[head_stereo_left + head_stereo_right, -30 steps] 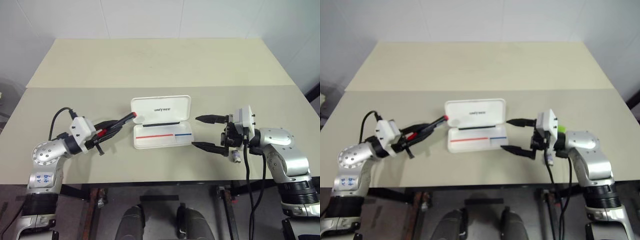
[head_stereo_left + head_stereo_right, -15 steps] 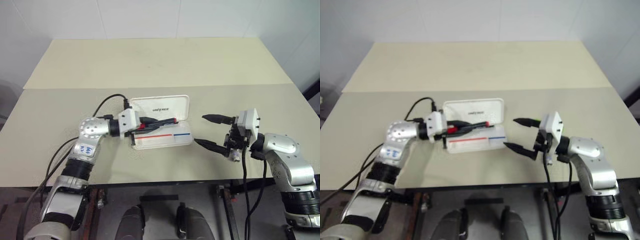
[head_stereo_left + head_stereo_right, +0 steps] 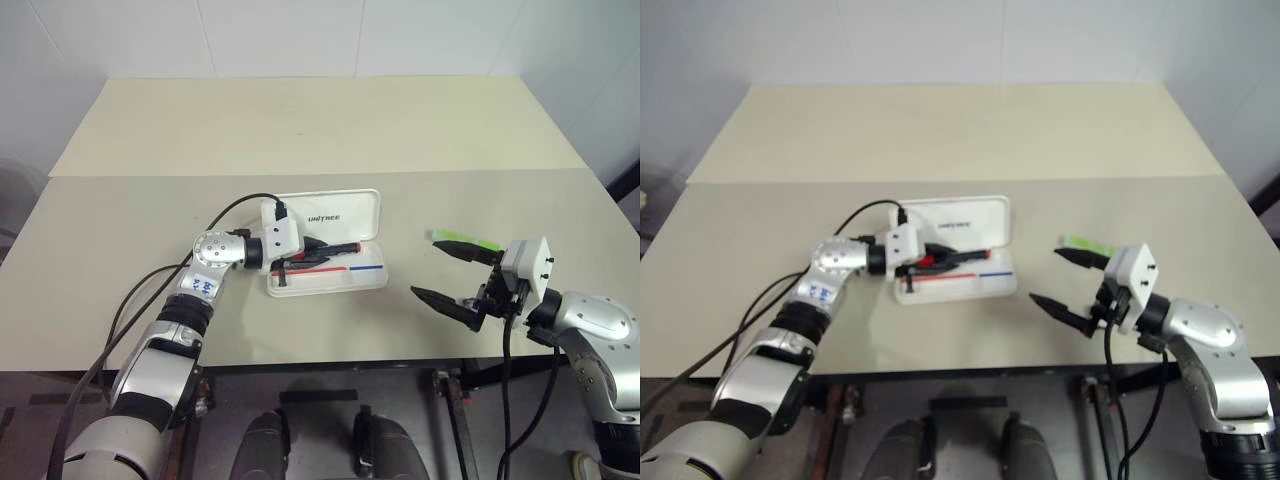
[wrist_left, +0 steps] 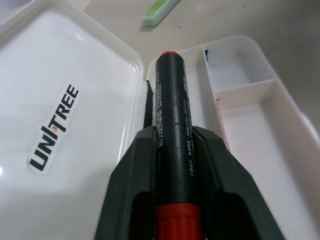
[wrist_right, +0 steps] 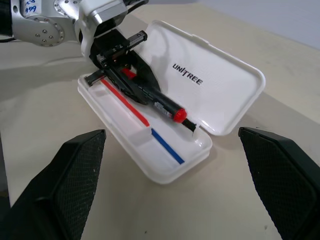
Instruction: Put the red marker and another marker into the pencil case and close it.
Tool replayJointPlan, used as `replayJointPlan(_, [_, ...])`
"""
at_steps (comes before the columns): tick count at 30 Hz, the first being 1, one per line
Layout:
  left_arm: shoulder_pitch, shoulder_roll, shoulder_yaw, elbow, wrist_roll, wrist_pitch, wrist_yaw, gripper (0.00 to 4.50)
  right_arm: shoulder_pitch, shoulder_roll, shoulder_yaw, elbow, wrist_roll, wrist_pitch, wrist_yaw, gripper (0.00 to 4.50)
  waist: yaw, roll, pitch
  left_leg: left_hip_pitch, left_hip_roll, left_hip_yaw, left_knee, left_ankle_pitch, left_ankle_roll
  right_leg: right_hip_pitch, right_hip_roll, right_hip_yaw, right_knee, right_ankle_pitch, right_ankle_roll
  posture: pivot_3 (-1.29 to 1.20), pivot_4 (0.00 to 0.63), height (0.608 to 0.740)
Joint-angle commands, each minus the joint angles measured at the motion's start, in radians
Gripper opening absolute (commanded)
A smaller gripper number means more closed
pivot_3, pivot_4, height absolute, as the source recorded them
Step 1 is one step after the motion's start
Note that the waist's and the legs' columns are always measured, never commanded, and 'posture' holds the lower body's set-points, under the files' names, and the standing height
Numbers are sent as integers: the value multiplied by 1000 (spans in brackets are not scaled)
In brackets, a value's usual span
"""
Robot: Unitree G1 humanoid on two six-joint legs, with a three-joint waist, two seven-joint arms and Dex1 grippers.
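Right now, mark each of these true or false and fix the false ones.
1. The pencil case lies shut. False: its lid is open.
2. The red marker sits between the left gripper fingers over the tray. True.
3. The green marker is inside the case. False: it lies on the table, beside the right gripper.
4. The right gripper is open and empty. True.

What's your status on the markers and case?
Left gripper holds red marker over open pencil case. Right gripper open, empty. Green marker on table beside it. Nothing blocking.
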Motion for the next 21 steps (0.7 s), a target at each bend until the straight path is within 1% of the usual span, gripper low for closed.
replayJointPlan(1, [-21, -15, 4, 0, -4, -17, -13, 2570, 7, -16, -36, -58, 26, -1, -11, 4500, -1, 0, 0, 0, 0, 0, 0, 0, 0, 0, 0, 0, 0, 0, 0, 0, 150, 740])
replayJointPlan(6, [1, -24, 18, -46, -31, -4, -41, 4257, 1, -23, -28, -60, 35, 3, 0, 4500, 0, 0, 0, 0, 0, 0, 0, 0, 0, 0, 0, 0, 0, 0, 0, 0, 150, 740])
replayJointPlan(7, [6, -22, 20, -56, -34, -4, -42, 4477, -3, -24, -25, -57, 36, 3, 3, 4500, 1, 0, 0, 0, 0, 0, 0, 0, 0, 0, 0, 0, 0, 0, 0, 0, 150, 740])
replayJointPlan(11, [30, -18, 39, -110, -71, 25, -62, 4477, -35, -34, -2, -30, 38, 1, 33, 4500, 0, 0, 0, 0, 0, 0, 1, -1, 0, 0, 0, 1, 0, 0, 0, 0, 150, 740])
replayJointPlan(21, [81, 7, 73, -219, -105, 26, -56, 4477, -239, -53, 24, 194, 17, -16, 131, 4500, -3, -1, 0, 0, 0, 0, 3, 0, 0, 0, 0, 1, 4, 0, 0, 0, 150, 740])
